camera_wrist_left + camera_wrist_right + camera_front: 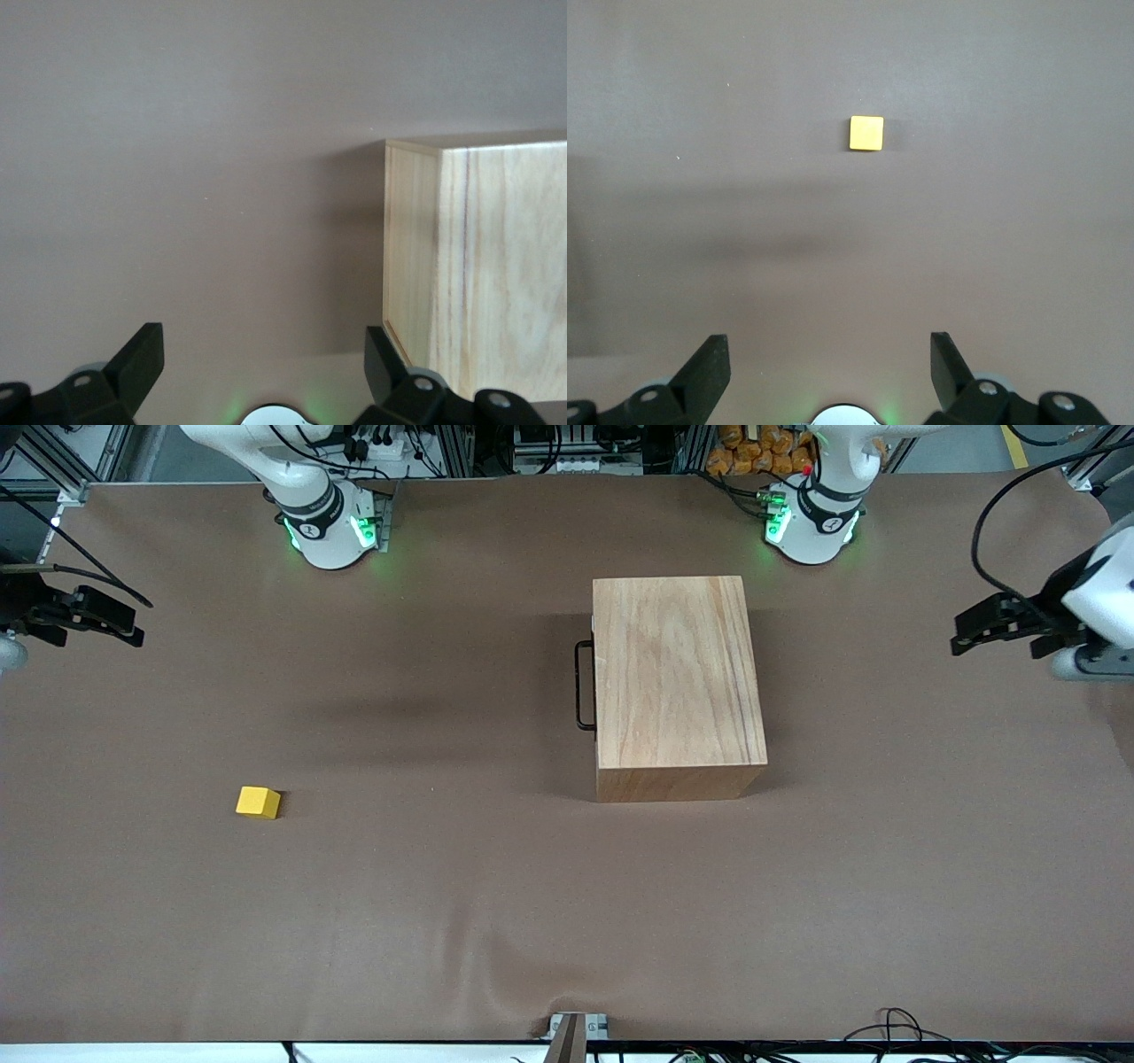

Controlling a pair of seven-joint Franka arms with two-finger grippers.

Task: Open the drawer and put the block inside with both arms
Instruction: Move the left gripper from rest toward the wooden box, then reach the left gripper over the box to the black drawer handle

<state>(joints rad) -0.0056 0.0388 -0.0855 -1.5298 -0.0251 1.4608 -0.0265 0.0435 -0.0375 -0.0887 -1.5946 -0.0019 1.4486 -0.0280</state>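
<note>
The right arm's tool [93,620] hangs in the air over the worktop's edge at the right arm's end, holding nothing; its two black fingers [709,367] stand wide apart in the right wrist view, with bare brown surface between them. The right arm waits there, well apart from everything on the worktop.

The worktop [443,921] is covered by a plain brown sheet that shows a few soft wrinkles near the edge closest to the front camera. The yellow block [258,802] sits alone on it, toward the right arm's end and nearer to the front camera than the wooden box [675,677].

The box stands around the middle of the worktop, closer to the left arm's end. Its drawer is pushed in, and the black wire handle [584,685] sticks out from the side that faces the right arm's end.

The left arm's tool [992,627] hovers over the worktop's edge at the left arm's end, empty, its fingers [142,363] spread wide. This arm is moving.

Along the edge by the arms' bases stand metal frames, cables and green-lit pedestals.
</note>
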